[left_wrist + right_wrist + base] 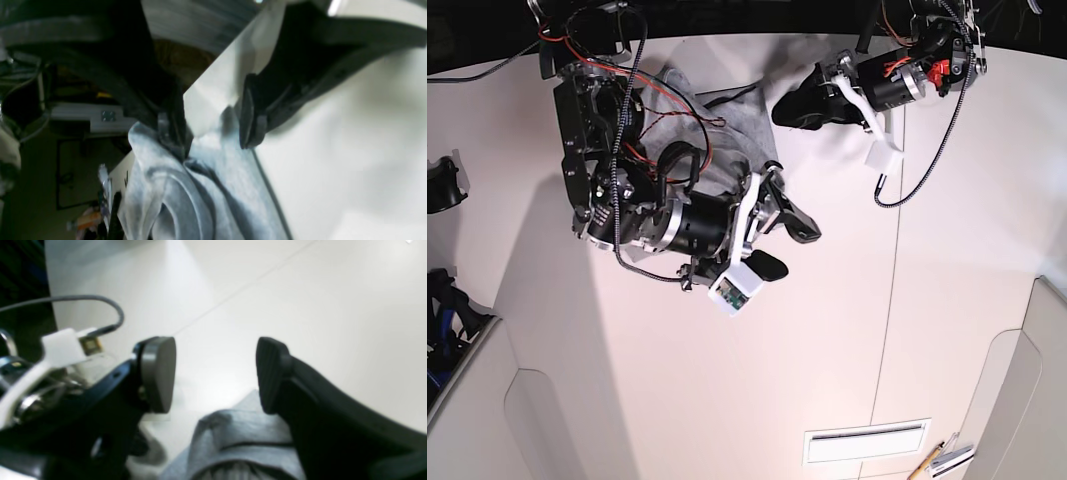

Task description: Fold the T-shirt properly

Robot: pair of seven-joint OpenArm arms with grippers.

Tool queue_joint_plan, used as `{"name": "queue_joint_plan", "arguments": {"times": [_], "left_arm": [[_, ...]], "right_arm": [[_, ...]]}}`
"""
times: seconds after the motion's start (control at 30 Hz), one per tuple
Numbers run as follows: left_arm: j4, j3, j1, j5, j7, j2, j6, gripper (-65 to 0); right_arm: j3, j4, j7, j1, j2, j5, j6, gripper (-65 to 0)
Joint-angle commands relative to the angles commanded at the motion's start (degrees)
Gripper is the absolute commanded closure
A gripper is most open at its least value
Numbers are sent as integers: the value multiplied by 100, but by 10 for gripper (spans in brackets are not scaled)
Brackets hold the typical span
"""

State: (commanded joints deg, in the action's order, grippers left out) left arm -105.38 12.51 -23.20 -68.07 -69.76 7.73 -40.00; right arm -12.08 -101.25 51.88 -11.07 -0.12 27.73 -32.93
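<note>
White table; left pincer grips T-shirt; right pincer agape.

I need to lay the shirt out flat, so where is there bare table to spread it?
The table is bare from the right tool down to the vent slot, and rightward past the seam. The far edge is crowded: the bunched T-shirt, both arms, and the left tool at the cloth.

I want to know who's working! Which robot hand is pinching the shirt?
The left gripper pinches the T-shirt. The right gripper gapes open with table and some cloth between its pads.
</note>
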Motion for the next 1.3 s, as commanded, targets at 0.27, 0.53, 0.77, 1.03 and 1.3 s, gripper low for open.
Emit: {"name": "queue_joint_plan", "arguments": {"times": [0.27,0.53,0.77,1.03,1.3], "left_arm": [[-1401,-11,-348,-177,-118,212,0,-292],[-1574,-11,-393,-160,24,210,0,-292],[-1572,-11,-356,-28,120,212,0,-292],[-1572,-11,-350,15,201,164,0,-292],[-1567,-11,-350,450,201,184,0,-292]], "right_arm": [[1648,-238,516,46,179,651,118,-267],[1921,688,234,46,201,699,7,0],[1327,2396,-581,-70,17,717,-96,0],[529,2485,-627,-588,-787,551,-94,0],[883,1478,750,-540,-813,896,-94,0]]}}
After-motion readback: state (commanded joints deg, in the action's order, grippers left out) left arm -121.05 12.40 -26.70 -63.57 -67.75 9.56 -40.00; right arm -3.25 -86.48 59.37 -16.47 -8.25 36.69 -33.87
